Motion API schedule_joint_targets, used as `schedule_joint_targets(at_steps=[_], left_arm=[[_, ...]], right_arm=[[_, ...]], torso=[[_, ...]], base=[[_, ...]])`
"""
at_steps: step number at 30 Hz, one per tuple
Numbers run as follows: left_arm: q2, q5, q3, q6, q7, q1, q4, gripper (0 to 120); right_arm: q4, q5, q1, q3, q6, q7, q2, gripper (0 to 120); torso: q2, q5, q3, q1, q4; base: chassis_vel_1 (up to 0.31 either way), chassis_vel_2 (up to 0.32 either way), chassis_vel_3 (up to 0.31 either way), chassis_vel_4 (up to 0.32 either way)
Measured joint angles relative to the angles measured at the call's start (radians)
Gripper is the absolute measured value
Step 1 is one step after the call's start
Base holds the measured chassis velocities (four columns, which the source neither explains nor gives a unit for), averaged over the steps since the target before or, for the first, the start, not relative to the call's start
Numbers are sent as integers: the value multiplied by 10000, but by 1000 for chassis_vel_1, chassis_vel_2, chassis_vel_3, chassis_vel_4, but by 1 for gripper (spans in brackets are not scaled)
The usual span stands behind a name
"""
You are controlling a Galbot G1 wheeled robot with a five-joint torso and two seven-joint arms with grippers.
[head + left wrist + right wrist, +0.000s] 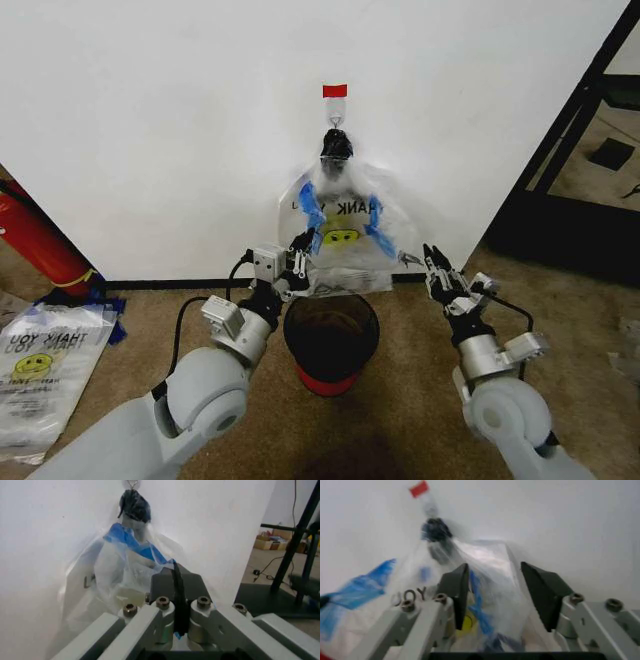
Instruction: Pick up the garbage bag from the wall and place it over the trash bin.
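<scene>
The garbage bag, clear with mirrored black print, a yellow smiley and blue strips, hangs on the white wall under a black clip, a hook and a red tape tab. My left gripper is at the bag's lower left edge. In the left wrist view the left gripper is shut, with a sliver of blue plastic between its fingers and the bag behind. My right gripper stands open by the bag's right edge; its fingers frame the bag. The black mesh trash bin stands below.
A red cylinder leans at the wall on the left. A flat stack of like bags lies on the brown carpet beside it. A black metal frame stands at the right end of the wall.
</scene>
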Motion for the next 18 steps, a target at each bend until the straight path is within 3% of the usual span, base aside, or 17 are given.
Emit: schedule_joint_targets(at_steps=[4,9,15,18], left_arm=[[-42,71,63,2,44,83,-7,0],[-79,144,137,12,68,171,66,0],[-51,236,239,10,107,296,115,0],[-80,248,249,5,111,310,130,0]], right_arm=[[311,-215,85,-86,-223,-37,-587,56],[-175,-212,1134,-862,-647,-2,-1589,73],[-1897,330,3903,-2980,-1231,132,-2719,98],[-2345,412,4682,-3741,-1344,219,-2789,100]], torso=[[0,1,0,0,0],[0,2,1,0,3],[0,1,2,1,6],[-1,2,2,1,4]], base=[[0,0,0,0],[0,0,0,0],[0,0,0,0],[0,0,0,0]])
